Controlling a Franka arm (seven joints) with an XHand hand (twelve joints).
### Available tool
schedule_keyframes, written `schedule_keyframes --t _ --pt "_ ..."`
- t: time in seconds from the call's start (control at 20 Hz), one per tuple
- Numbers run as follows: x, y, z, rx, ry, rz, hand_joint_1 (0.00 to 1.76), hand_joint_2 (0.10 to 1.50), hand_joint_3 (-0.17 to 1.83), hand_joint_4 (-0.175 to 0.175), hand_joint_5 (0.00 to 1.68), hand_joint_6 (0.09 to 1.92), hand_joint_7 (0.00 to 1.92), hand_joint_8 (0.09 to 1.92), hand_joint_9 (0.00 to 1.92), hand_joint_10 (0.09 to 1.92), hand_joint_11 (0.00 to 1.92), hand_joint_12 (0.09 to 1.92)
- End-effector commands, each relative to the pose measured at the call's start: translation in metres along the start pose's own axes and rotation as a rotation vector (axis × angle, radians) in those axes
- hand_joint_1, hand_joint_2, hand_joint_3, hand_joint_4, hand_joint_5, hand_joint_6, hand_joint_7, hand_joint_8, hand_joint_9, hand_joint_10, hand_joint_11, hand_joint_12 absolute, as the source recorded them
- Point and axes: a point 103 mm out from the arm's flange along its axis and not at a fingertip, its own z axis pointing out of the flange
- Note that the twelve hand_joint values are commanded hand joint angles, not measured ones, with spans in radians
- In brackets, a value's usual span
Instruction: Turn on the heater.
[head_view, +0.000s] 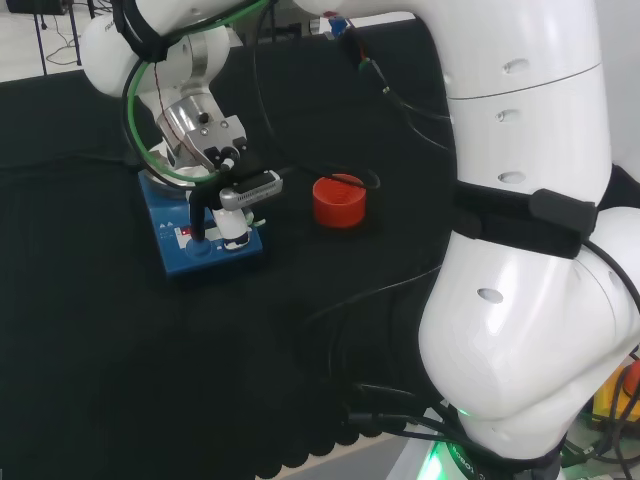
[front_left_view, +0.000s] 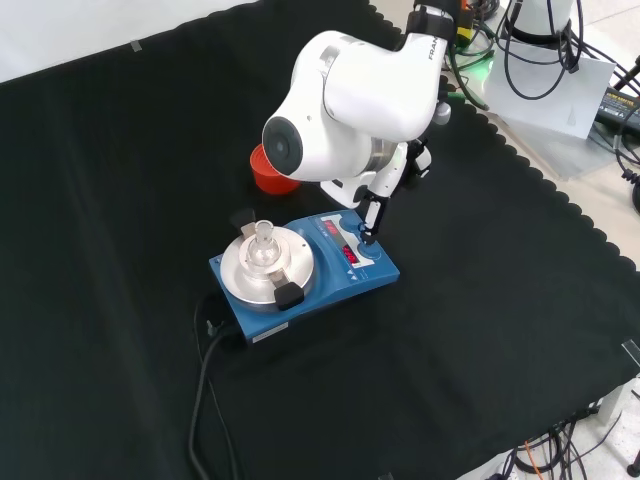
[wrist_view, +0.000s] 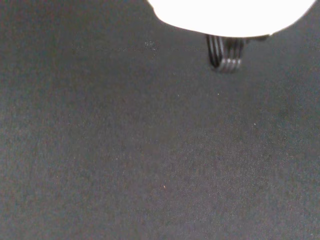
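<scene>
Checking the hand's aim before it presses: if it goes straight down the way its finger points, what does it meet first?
Most likely the heater's blue control panel: in the front view a finger of the hand points down at a knob there, though contact is unclear.

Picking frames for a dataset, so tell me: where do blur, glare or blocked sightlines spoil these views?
Wrist view: the white part of the hand is blurred and overexposed against plain black cloth. Front view: evenly lit, the heater sharp with red lit figures on its panel, and the hand shows plainly below the arm's white link. Head view: the arm's links crowd the right; the red ring reads clearly.
</scene>
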Motion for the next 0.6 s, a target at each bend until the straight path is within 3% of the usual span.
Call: schedule_keyframes --t 0.05,0.6 --pt "-0.0014 0.0021 0.0013 0.007 -0.006 0.003 1.47 0.53 1.24 -0.024 0.21 0.09 1.48 1.89 1.66 1.59 1.4 1.44" --pt "-0.0022 0.0072 0.0036 0.014 0.0 0.002 1.47 0.53 1.24 -0.025 0.22 0.09 1.48 1.89 1.66 1.59 1.4 1.44"
